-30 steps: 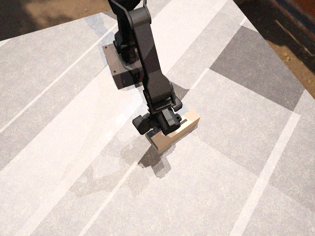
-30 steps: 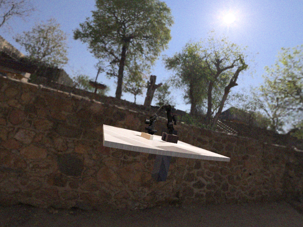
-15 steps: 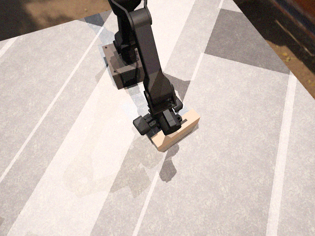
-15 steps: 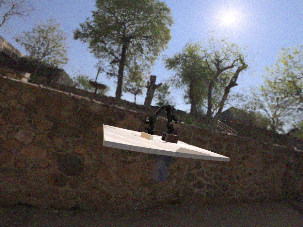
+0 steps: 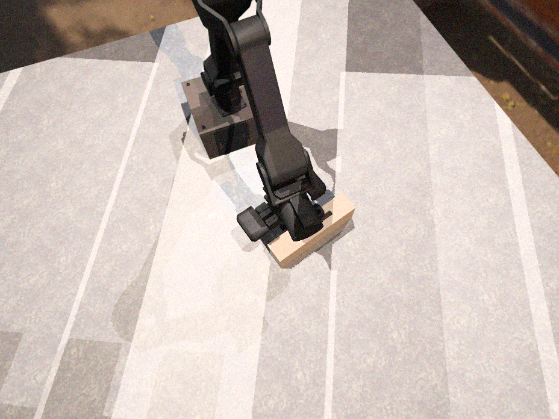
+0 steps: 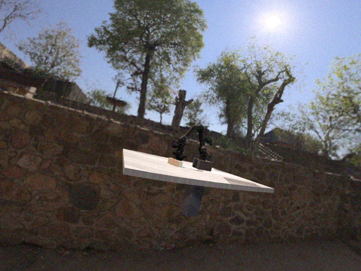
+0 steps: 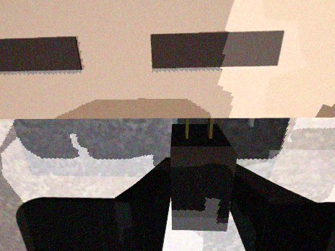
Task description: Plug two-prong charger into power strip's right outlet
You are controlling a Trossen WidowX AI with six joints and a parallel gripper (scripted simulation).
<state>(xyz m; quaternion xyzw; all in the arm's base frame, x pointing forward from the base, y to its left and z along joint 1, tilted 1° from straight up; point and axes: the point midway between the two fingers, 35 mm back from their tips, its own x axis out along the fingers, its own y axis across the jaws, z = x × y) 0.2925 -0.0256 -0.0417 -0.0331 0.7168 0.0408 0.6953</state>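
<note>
My gripper (image 7: 195,164) (image 5: 301,227) (image 6: 178,155) is shut on the black two-prong charger (image 7: 200,159). Its two brass prongs (image 7: 198,129) point forward at the beige power strip (image 7: 119,83) (image 5: 299,252) (image 6: 174,162). In the wrist view the strip fills the top half and shows two dark rectangular outlets, the left outlet (image 7: 40,53) and the right outlet (image 7: 216,50). The prong tips reach the strip's near edge, a little below and left of the middle of the right outlet, apart from it. In the top view the gripper hangs low over the strip's near-left part and hides the charger.
The strip lies on a grey-and-white striped table top (image 5: 406,225) (image 6: 163,172). The arm's dark base block (image 5: 221,133) (image 6: 202,164) stands behind the strip. The table's right edge drops off to the ground (image 5: 532,130).
</note>
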